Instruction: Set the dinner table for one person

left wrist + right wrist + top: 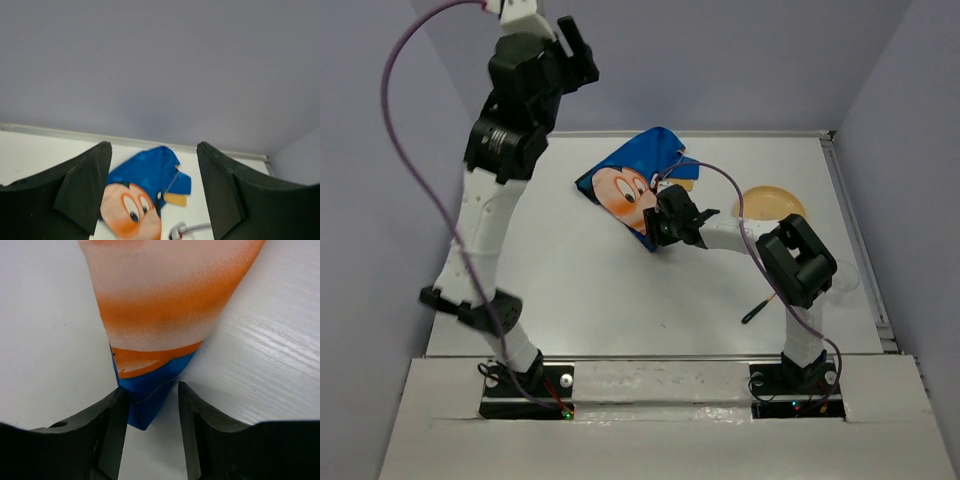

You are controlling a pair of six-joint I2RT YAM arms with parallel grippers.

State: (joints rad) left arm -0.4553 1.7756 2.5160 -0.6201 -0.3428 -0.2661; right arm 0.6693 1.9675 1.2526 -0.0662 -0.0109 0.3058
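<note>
The white dinner table (570, 290) carries a crumpled blue Mickey Mouse cloth placemat (630, 185) at its far middle. My right gripper (658, 232) is low at the mat's near corner. In the right wrist view its jaws (150, 390) are open around the blue corner tip of the mat (165, 300). The cloth touches the left finger and a gap shows at the right one. My left gripper (575, 50) is raised high above the far left, open and empty. In its wrist view (154, 145) it faces the grey far wall, with the mat (145, 185) at the bottom edge.
A tan plate (772, 203) lies at the right, behind my right arm. A black-handled utensil (760, 308) lies near the right arm's base. A clear object (845, 278), possibly a glass, sits by the right rail. Grey walls enclose the table.
</note>
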